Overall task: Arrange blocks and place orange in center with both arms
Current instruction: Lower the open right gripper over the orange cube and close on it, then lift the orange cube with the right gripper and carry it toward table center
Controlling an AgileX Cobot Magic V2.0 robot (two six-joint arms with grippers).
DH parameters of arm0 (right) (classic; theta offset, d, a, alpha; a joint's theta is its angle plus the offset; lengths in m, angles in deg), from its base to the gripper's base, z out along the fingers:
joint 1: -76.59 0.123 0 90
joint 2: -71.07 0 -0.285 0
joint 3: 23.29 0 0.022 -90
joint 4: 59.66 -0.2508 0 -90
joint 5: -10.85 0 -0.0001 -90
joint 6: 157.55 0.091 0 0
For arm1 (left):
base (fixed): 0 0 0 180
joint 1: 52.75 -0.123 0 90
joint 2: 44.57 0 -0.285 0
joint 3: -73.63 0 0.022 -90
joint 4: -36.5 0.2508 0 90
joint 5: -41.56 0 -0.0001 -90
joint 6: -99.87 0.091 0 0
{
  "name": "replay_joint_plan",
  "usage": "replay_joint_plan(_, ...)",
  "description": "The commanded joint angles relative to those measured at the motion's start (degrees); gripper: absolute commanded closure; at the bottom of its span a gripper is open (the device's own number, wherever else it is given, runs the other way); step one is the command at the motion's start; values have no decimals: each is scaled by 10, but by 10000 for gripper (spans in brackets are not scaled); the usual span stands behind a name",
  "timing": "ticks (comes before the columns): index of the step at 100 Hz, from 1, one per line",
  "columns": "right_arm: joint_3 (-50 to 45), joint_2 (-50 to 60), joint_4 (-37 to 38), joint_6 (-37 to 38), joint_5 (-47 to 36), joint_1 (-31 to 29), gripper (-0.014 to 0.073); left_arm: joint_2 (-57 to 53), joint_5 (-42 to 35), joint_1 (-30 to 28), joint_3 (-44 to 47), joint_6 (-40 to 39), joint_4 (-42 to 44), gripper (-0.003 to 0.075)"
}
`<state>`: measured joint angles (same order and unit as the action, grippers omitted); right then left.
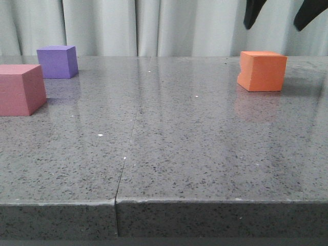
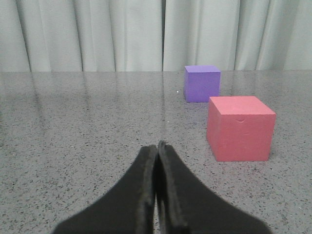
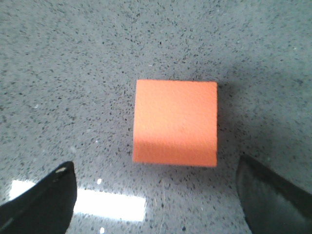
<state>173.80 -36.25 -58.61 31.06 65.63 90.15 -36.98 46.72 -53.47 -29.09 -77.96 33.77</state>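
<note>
The orange cube [image 1: 263, 70] sits on the grey table at the right back, with a dent on its left edge. My right gripper [image 1: 279, 18] hangs open above it, its two black fingertips spread wide. From the right wrist view the orange cube [image 3: 176, 122] lies below and ahead of the open gripper [image 3: 154, 168], untouched. The pink-red cube [image 1: 19, 89] sits at the far left, the purple cube [image 1: 58, 61] behind it. In the left wrist view my left gripper [image 2: 156, 146] is shut and empty, low over the table, with the pink-red cube [image 2: 240, 127] and the purple cube [image 2: 202, 83] ahead of it to one side.
A seam [image 1: 127, 148] runs across the speckled grey tabletop from front to back. The table's front edge [image 1: 164, 201] is near the camera. Pale curtains [image 1: 154, 25] hang behind the table.
</note>
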Motion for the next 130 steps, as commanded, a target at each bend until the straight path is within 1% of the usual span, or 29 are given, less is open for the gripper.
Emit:
replay_joint_plan(1,51,-10,7,-5,-2,-1,-57,-18,-45,2,27,-4,-2,741)
replay_joint_plan(17,90,-51,19,-5,12,-1,-57,-18,-45,2,27,-4,-2,741)
replay_joint_plan(35,93,-66,51,-2,11,-2,-57,-18,-45,2,27,-4,-2,741)
replay_joint_plan(74,93,-105,28,-2,12,-12,-48,-18,-45,2,27,-4,-2,741)
replay_joint_plan(79,93,-105,27,-2,12,-12,-20,-18,-45,2,27,-4,-2,741)
replay_joint_plan(82,93,-105,27,-2,13,-12,11,-18,-45,2,27,-4,-2,741)
replay_joint_plan(86,93,-105,27,-2,14,-12,84,-18,-45,2,27,-4,-2,741)
replay_joint_plan(87,93,-105,27,-2,14,-12,84,-18,-45,2,27,-4,-2,741)
replay_joint_plan(89,93,-105,27,-2,14,-12,133,-18,-45,2,27,-4,-2,741)
replay_joint_plan(93,93,-105,27,-2,14,-12,203,-18,-45,2,27,-4,-2,741)
replay_joint_plan(99,93,-105,27,-2,12,-12,267,-18,-45,2,27,-4,-2,741)
replay_joint_plan(100,93,-105,27,-2,11,-12,288,-18,-45,2,27,-4,-2,741)
replay_joint_plan(103,93,-105,27,-2,9,-12,309,-18,-45,2,27,-4,-2,741)
replay_joint_plan(112,93,-106,21,-2,13,-12,339,-18,-45,2,27,-4,-2,741)
replay_joint_plan(128,94,-98,-11,-3,41,-12,339,-18,-45,2,27,-4,-2,741)
replay_joint_plan(130,95,-96,-25,-3,45,-12,339,-18,-45,2,27,-4,-2,741)
